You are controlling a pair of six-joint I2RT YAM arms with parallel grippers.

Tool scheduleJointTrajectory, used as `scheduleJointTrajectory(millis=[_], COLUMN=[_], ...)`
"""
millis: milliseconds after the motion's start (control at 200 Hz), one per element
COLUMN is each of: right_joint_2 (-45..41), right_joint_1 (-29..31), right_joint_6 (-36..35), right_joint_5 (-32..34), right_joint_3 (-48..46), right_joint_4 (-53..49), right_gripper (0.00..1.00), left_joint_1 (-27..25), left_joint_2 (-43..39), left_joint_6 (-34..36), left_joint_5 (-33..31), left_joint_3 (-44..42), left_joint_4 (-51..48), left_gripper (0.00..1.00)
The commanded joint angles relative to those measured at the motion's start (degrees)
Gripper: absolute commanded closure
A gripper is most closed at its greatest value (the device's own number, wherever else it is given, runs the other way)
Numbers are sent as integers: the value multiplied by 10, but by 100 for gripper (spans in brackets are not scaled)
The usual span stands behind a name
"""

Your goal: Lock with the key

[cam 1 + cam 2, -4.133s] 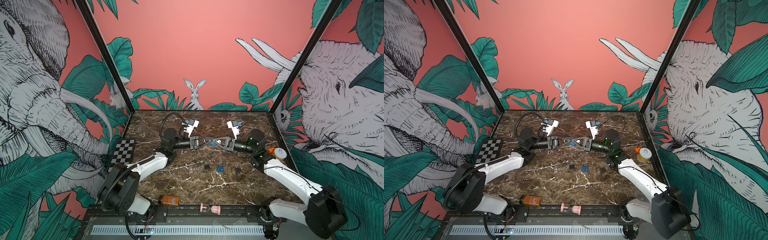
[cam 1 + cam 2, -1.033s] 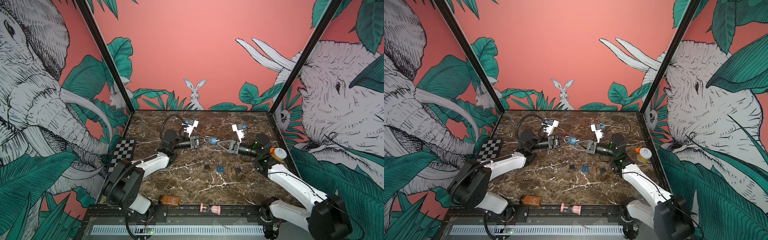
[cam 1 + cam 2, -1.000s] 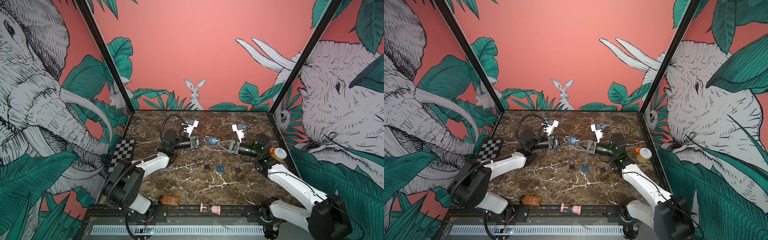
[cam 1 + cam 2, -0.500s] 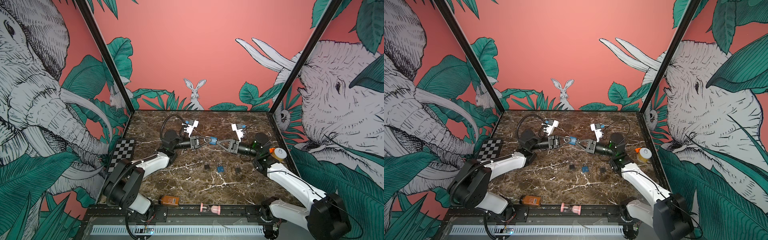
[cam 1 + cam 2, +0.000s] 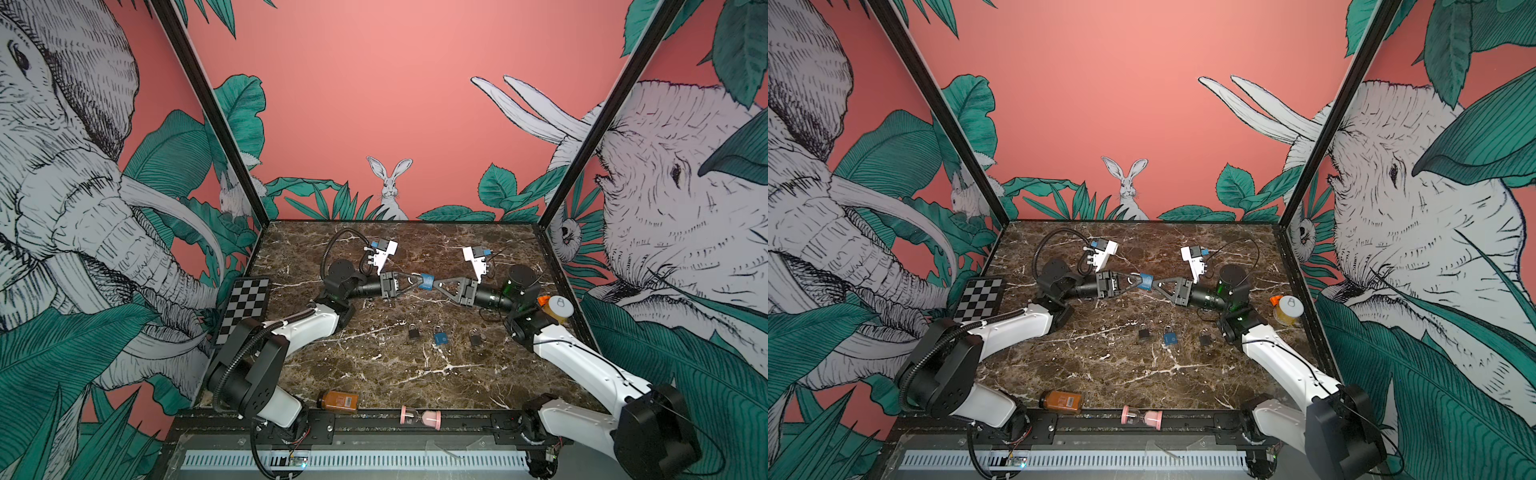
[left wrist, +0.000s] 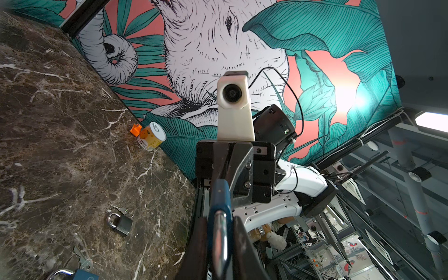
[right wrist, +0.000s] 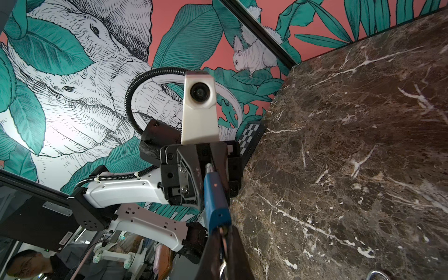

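Note:
A blue padlock (image 5: 424, 281) (image 5: 1145, 282) hangs in the air over the back middle of the marble table, between the two grippers. My left gripper (image 5: 415, 280) (image 6: 220, 230) is shut on its silver shackle (image 6: 221, 232) and the top of the blue body (image 6: 219, 196). From the opposite side my right gripper (image 5: 436, 284) (image 7: 224, 240) is shut on the key (image 7: 223, 236), which sticks into the bottom end of the padlock (image 7: 214, 201). Most of the key is hidden between the fingers.
Three small padlocks lie on the table (image 5: 374, 374) nearer the front: black (image 5: 413, 331), blue (image 5: 439, 337), black (image 5: 475, 337). A yellow can (image 5: 557, 309) stands at the right wall. At the front edge lie an amber bottle (image 5: 338, 401) and a pink hourglass (image 5: 420, 415). A checkerboard (image 5: 245, 305) sits at left.
My right gripper's fingers have closed together onto the key at the padlock's bottom. The left gripper and the padlock have stayed where they were.

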Motion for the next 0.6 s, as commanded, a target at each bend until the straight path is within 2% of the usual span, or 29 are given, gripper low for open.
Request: scheduleJointTrajectory(millis=[0, 80, 355, 595], right_joint_2=[2, 2, -18, -25], right_joint_1=[1, 0, -18, -37], right_joint_6=[-7, -6, 6, 51], right_joint_5=[6, 6, 6, -32], right_joint_3=[17, 14, -12, -37], right_joint_4=[23, 27, 56, 135], right_gripper=[94, 100, 100, 100], left_joint_1=[2, 2, 9, 35], left_joint_2=[-12, -13, -19, -10], left_joint_6=[4, 4, 10, -40], left_joint_5=[3, 1, -9, -17], left_joint_3=[7, 5, -6, -24], left_joint_4=[26, 28, 32, 105], left_gripper=[100, 100, 100, 100])
